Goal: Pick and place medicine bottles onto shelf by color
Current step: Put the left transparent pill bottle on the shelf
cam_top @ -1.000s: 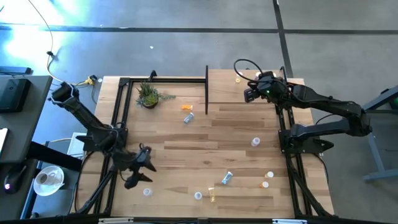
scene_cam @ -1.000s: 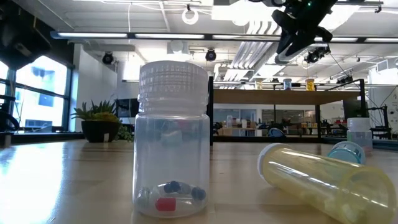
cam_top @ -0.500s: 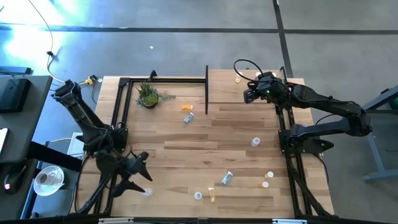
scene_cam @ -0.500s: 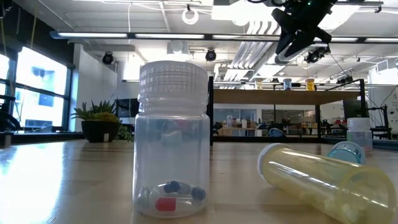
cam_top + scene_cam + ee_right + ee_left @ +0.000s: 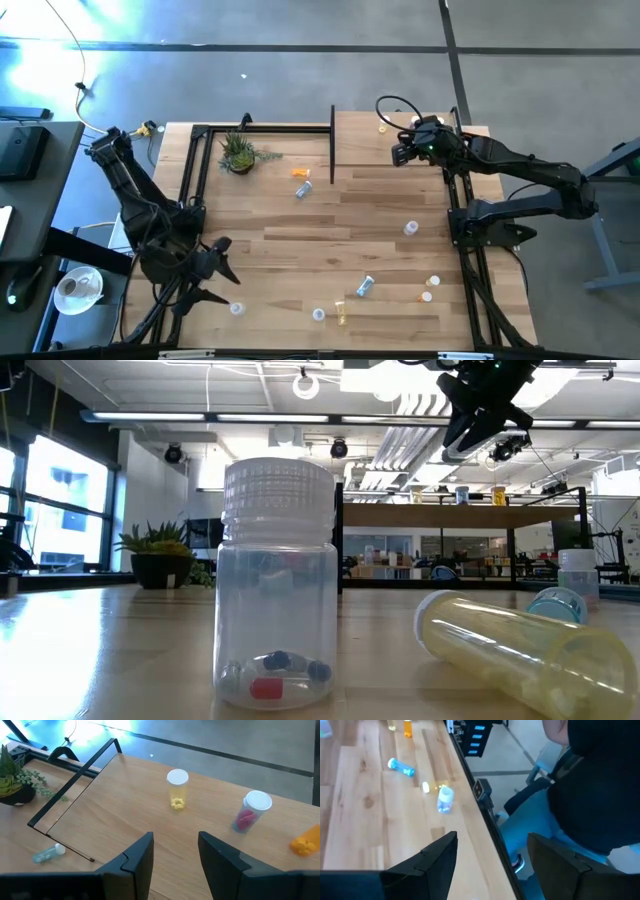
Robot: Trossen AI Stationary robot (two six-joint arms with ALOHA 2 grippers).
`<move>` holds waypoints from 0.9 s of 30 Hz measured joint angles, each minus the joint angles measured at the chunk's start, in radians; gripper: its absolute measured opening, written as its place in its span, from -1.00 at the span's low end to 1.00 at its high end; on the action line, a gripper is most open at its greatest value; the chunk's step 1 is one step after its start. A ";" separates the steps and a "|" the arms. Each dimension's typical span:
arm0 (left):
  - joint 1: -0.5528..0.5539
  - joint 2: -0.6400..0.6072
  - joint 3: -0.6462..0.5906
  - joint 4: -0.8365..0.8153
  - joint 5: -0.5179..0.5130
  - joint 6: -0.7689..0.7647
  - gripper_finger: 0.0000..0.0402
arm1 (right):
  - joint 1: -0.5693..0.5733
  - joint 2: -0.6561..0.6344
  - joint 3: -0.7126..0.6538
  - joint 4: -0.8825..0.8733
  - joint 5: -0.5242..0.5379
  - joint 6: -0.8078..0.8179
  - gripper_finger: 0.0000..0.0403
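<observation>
Several small white-capped medicine bottles lie and stand on the planked table, among them a clear one (image 5: pixel 237 308) (image 5: pixel 445 800) near the left front, a clear one (image 5: pixel 275 625) and a lying yellow one (image 5: pixel 510 645) close to the low camera. On the shelf (image 5: pixel 360 130) (image 5: pixel 130 800) stand a yellow bottle (image 5: pixel 177 790), a blue one with red pills (image 5: pixel 250 812) and an orange one (image 5: pixel 305 845). My right gripper (image 5: pixel 397 153) (image 5: pixel 175 855) hovers open above the shelf. My left gripper (image 5: pixel 218 268) (image 5: pixel 490 855) is open and empty over the table's left front part.
A potted plant (image 5: pixel 238 153) stands at the far left. A pale blue bottle (image 5: pixel 49 852) lies on the table below the shelf's edge. The black frame rail (image 5: pixel 195 190) runs along the left side. A person in dark top and jeans (image 5: pixel 580 795) is by the near edge.
My left gripper has drawn back toward the table's left edge, away from the clear bottle at the left front, and has turned somewhat. The bottles have stayed where they were.
</observation>
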 joint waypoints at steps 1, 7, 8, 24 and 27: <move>0.000 0.004 0.005 -0.011 -0.002 -0.004 0.14 | 0.000 0.000 0.000 0.000 0.000 0.000 -0.27; -0.015 0.064 0.008 -0.023 -0.018 -0.031 0.14 | 0.000 0.000 0.000 -0.003 0.000 0.000 -0.27; -0.019 0.081 0.008 -0.022 -0.018 -0.037 0.14 | 0.000 0.000 0.000 -0.003 0.000 0.000 -0.27; -0.087 0.303 0.008 -0.052 -0.007 -0.111 0.14 | 0.000 0.000 0.000 -0.006 0.001 0.000 -0.27; -0.097 0.332 0.008 -0.052 -0.006 -0.131 0.14 | 0.000 0.000 0.000 -0.006 0.001 0.000 -0.27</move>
